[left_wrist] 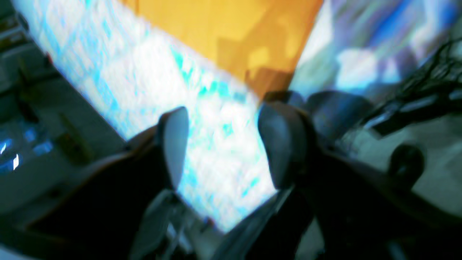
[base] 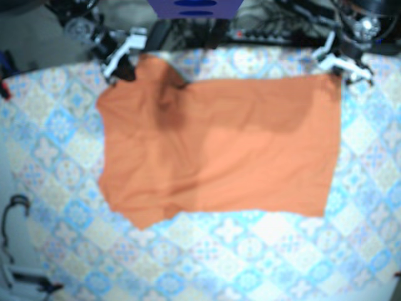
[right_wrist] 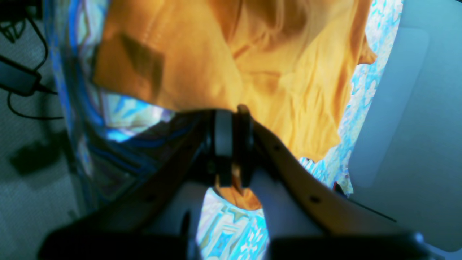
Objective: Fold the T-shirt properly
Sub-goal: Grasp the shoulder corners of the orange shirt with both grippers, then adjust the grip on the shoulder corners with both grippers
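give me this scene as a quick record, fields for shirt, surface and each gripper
shirt: orange, spread wide, some creases
surface: blue patterned tablecloth
right gripper: shut on a shirt edge
left gripper: open, holding nothing, above the tablecloth beside a shirt corner
fold: not yet a neat fold

tablecloth [base: 250, 251]: blue-white tile pattern, fills frame | cables [base: 276, 28]: tangled, top edge | blue object [base: 194, 7]: top centre | cord loop [base: 12, 208]: lower left
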`<action>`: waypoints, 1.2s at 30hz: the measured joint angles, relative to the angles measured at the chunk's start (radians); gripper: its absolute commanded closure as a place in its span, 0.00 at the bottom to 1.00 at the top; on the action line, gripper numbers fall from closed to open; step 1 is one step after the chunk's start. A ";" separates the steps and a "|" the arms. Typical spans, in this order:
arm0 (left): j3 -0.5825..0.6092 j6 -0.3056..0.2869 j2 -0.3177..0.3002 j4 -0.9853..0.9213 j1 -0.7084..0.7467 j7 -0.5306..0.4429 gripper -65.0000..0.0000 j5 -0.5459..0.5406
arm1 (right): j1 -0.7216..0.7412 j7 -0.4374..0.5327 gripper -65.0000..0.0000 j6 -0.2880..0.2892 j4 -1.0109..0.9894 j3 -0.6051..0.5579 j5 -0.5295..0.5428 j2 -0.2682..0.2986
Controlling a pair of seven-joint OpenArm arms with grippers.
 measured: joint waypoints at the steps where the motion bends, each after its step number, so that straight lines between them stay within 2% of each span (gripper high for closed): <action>1: -0.019 -0.002 -0.011 -0.013 0.008 0.010 0.39 -0.025 | 0.000 -0.002 0.96 0.000 0.000 0.000 -0.001 0.001; 4: -0.040 -0.004 -0.017 -0.063 0.010 0.002 0.33 -0.063 | 0.000 -0.003 0.96 0.000 0.000 -0.002 0.000 0.000; 7: -0.043 -0.006 -0.014 -0.112 0.003 -0.010 0.32 -0.070 | 0.000 -0.003 0.96 0.000 0.000 -0.002 0.000 0.000; 13: -0.042 -0.009 -0.004 -0.146 -0.040 -0.067 0.42 -0.062 | 0.000 -0.003 0.96 0.000 0.000 -0.002 0.000 0.000; 18: -0.006 -0.013 -0.008 -0.178 -0.119 -0.069 0.53 -0.058 | 0.000 -0.003 0.96 0.001 0.000 -0.002 0.000 0.000; 22: 0.026 -0.002 -0.018 -0.230 -0.163 -0.050 0.53 0.031 | -0.001 -0.008 0.96 0.002 0.000 -0.002 0.000 0.000; 26: 0.067 -0.011 -0.006 -0.233 -0.167 -0.074 0.53 0.029 | 0.000 -0.006 0.96 0.002 0.000 -0.002 0.000 0.000; 36: 0.067 -0.006 -0.011 -0.240 -0.156 -0.068 0.53 0.026 | -0.003 -0.007 0.96 0.003 0.000 -0.002 0.000 0.000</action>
